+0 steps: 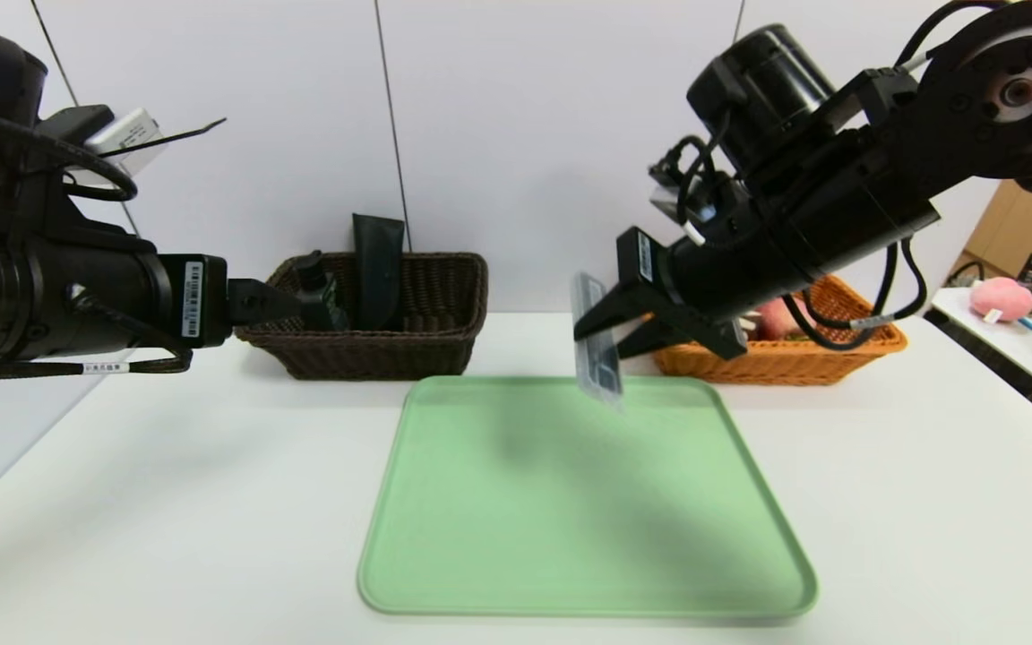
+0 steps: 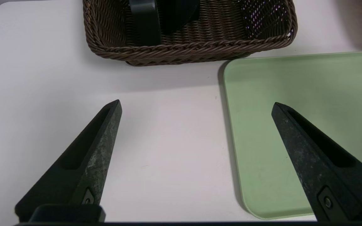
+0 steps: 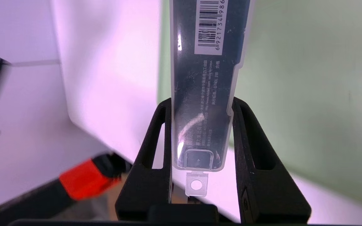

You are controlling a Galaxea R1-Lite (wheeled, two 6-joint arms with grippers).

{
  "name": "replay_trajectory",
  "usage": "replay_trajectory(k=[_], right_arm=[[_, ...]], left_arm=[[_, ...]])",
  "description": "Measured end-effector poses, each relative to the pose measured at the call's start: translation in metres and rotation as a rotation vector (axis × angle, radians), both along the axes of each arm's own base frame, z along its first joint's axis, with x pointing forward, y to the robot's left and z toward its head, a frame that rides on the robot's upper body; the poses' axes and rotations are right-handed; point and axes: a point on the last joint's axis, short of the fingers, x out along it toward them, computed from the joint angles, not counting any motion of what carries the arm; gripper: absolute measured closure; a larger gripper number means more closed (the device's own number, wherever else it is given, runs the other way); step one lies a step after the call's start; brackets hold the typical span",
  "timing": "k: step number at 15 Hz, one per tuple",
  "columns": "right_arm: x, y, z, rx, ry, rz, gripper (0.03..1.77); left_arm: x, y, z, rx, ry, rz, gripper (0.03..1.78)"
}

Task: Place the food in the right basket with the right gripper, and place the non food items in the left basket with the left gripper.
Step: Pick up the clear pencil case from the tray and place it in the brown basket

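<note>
Evidently the case (image 3: 204,94) sits clamped between my right jaws (image 3: 202,103), above the tray (image 1: 588,502); it looks light, stiff, slippery, best held by its long edges. My left jaws (image 2: 196,106) gape wide, empty, near the dark basket (image 2: 181,53).

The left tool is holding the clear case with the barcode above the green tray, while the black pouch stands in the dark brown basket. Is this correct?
Not quite: the right tool holds the clear case, as the right wrist view shows. The case is above the green tray, and the black pouch stands in the dark brown basket.
</note>
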Motion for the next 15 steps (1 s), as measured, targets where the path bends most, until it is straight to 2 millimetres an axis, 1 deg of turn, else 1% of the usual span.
replay_trajectory(k=[1, 3, 5, 8, 11, 13, 15], right_arm=[[0.004, 0.01, 0.007, 0.015, -0.127, -0.017, 1.25], [0.014, 0.033, 0.01, 0.005, -0.356, -0.045, 1.25], [0.026, 0.058, 0.006, -0.009, -0.55, -0.041, 1.25], [0.043, 0.088, -0.005, 0.002, -0.761, -0.032, 1.25], [0.061, 0.108, -0.026, 0.01, -0.871, -0.057, 1.25], [0.071, 0.117, -0.042, 0.021, -0.894, -0.067, 1.25], [0.08, 0.124, -0.058, 0.027, -0.916, -0.071, 1.25]], left_arm=[[-0.004, 0.001, -0.001, 0.005, 0.001, 0.001, 0.12], [-0.011, 0.005, -0.003, 0.014, -0.004, 0.015, 0.12], [-0.018, 0.008, -0.01, 0.023, 0.011, 0.023, 0.12], [-0.033, 0.012, -0.022, 0.033, 0.033, 0.015, 0.12], [-0.047, 0.016, -0.031, 0.028, 0.045, 0.022, 0.12], [-0.054, 0.019, -0.031, -0.01, 0.038, 0.042, 0.12], [-0.061, 0.023, -0.029, -0.014, 0.013, 0.071, 0.12]])
